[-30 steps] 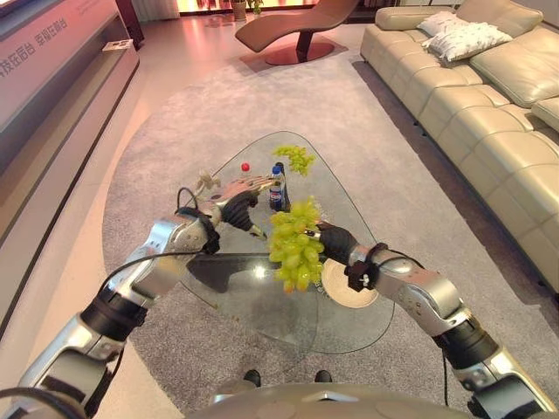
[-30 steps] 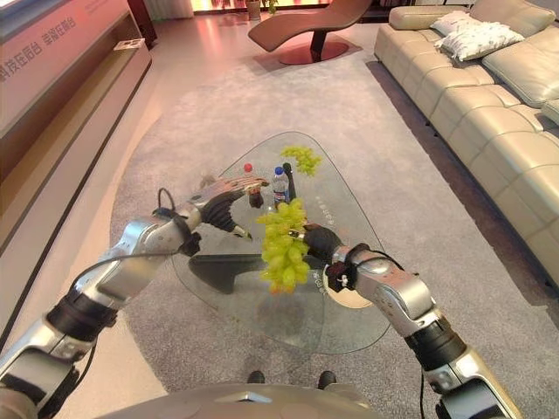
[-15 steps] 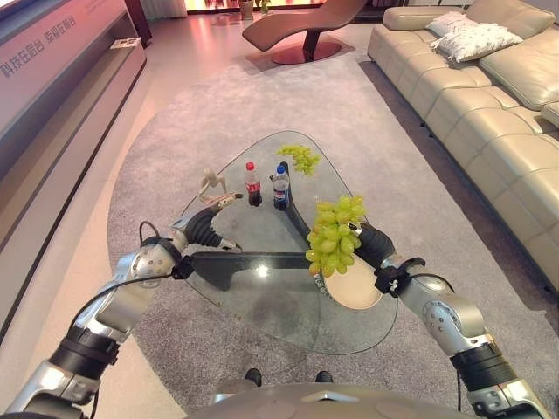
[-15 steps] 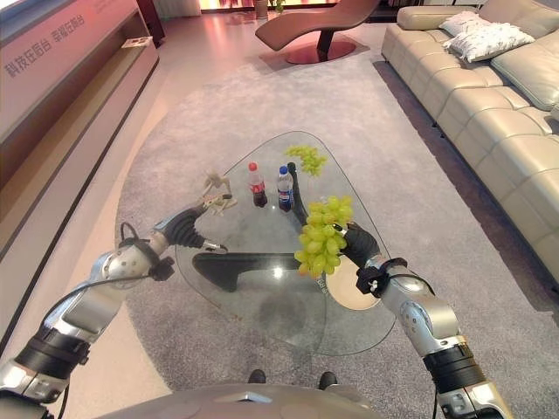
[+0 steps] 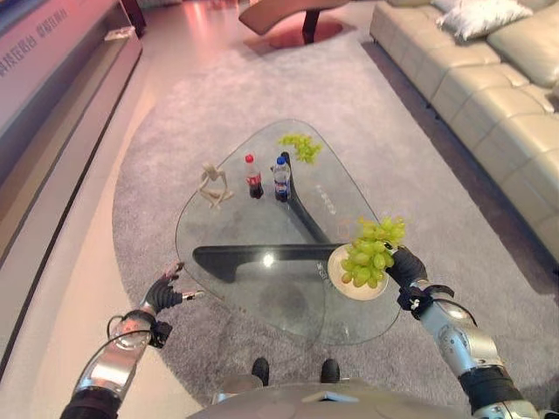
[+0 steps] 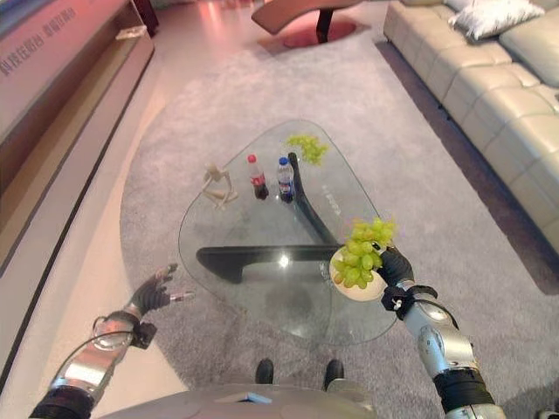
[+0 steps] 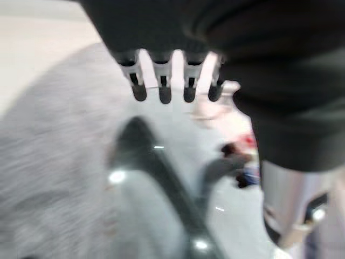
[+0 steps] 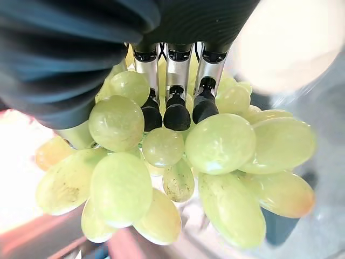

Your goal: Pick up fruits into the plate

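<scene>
The right hand (image 5: 403, 264) has carried its bunch of green grapes (image 5: 370, 254) across from mid-table and now holds it well above the cream plate (image 5: 357, 281), fingers (image 8: 178, 108) still curled into the cluster — the lowest grapes are still clear of the plate. The left hand (image 6: 154, 296) has pulled back off the glass table (image 5: 244, 223) and hangs over the carpet on the side away from the plate, fingers relaxed and holding nothing. So one fruit is about delivered; lowering it to the plate and letting go are what remain. A second grape bunch (image 5: 300, 146) lies at the table's far tip, well apart from the plate — likely next — beyond two bottles (image 5: 266, 177) and a small figurine (image 5: 212, 183).
</scene>
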Motion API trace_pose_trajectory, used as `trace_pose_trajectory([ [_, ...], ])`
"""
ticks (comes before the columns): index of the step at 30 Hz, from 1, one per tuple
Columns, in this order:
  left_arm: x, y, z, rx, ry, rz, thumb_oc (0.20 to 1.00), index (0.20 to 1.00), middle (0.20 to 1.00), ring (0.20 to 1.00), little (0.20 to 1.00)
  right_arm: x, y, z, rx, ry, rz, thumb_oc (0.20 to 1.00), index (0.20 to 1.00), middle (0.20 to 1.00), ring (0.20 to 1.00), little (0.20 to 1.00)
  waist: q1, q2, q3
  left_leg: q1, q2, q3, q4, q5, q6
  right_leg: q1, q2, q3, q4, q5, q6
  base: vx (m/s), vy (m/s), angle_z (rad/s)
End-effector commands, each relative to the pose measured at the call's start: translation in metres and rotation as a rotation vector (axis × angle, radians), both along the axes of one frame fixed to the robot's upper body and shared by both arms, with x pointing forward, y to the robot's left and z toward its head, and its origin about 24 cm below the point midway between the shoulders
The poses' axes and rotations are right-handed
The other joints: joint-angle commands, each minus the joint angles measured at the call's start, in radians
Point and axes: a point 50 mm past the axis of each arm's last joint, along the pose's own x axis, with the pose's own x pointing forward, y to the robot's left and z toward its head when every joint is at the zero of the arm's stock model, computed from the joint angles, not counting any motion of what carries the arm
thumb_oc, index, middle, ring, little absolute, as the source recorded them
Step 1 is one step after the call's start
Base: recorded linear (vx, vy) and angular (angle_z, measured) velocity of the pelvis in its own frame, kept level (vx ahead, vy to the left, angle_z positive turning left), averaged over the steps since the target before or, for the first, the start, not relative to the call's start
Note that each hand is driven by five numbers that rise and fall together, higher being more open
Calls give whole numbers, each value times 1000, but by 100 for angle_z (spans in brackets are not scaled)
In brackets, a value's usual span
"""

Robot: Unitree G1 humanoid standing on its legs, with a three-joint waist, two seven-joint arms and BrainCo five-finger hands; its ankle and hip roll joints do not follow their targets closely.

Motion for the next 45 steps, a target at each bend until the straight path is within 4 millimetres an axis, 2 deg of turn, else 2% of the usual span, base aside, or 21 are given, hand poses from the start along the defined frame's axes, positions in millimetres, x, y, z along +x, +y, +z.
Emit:
trace_pose_trajectory([
  [1,34,1,21,-29,-188,92,1000,1000,1000,1000,1000,46,-13,67,-81,-325,-44,200,200,200,200,200,-9,-26,116,-59,-59,60,161,-130,41,-57,-24,1,158,-84,13,-154,-40,1],
  [4,37,-4,14,-67,-194,133,1000,1000,1000,1000,1000,56,-22,75,-138,-344,-86,200,200,200,200,200,-10,-18,177,-107,-62,51,192,-126,39,-100,-22,2,190,-86,7,-129,-47,-2],
  [5,37,-4,14,-67,-194,133,1000,1000,1000,1000,1000,56,-22,75,-138,-344,-86,200,200,200,200,200,-10,-18,177,-107,-62,51,192,-126,39,-100,-22,2,190,-86,7,-165,-54,-1],
  [6,43,-8,14,-71,-210,141,1000,1000,1000,1000,1000,65,-28,86,-175,-367,-118,200,200,200,200,200,-11,-10,229,-158,-65,37,223,-118,35,-149,-23,0,227,-88,2,-182,-49,-1],
  [12,54,-12,10,-94,-195,168,1000,1000,1000,1000,1000,88,-41,111,-243,-398,-171,200,200,200,200,200,-15,11,325,-314,-72,11,317,-102,27,-315,-30,-14,348,-102,-15,-140,-32,-3],
  [20,49,-16,-5,-105,-118,182,1000,1000,1000,1000,1000,106,-56,141,-336,-403,-200,200,200,200,200,200,-4,36,329,-517,-85,25,399,-102,20,-529,-51,-20,451,-110,-14,-85,4,-1],
  [26,48,-25,-13,-130,-81,168,1000,1000,1000,1000,1000,120,-52,163,-401,-418,-202,200,200,200,200,200,8,56,329,-636,-89,41,454,-114,20,-663,-53,-6,538,-134,-15,-43,12,-2],
  [40,58,-42,-9,-161,-94,104,1000,1000,1000,1000,1000,140,-47,195,-528,-387,-225,200,200,200,200,200,32,96,329,-729,-106,44,474,-103,21,-773,-55,-2,589,-138,-16,-15,7,3],
  [41,57,-44,-9,-165,-94,100,1000,1000,1000,1000,1000,142,-46,198,-539,-386,-225,435,435,435,435,435,34,100,329,-734,-109,44,473,-102,22,-780,-55,-2,590,-138,-17,-6,30,4],
  [43,57,-44,-10,-167,-93,98,1000,1000,1000,1000,1000,142,-47,200,-539,-380,-228,1000,1000,1000,1000,1000,35,103,329,-736,-110,45,473,-101,22,-785,-55,-2,592,-138,-17,0,0,0],
  [45,57,-44,-10,-171,-93,99,1000,1000,1000,1000,1000,143,-48,201,-536,-374,-235,1000,1000,1000,1000,1000,35,105,329,-736,-111,45,472,-101,22,-787,-55,0,591,-136,-17,0,0,0],
])
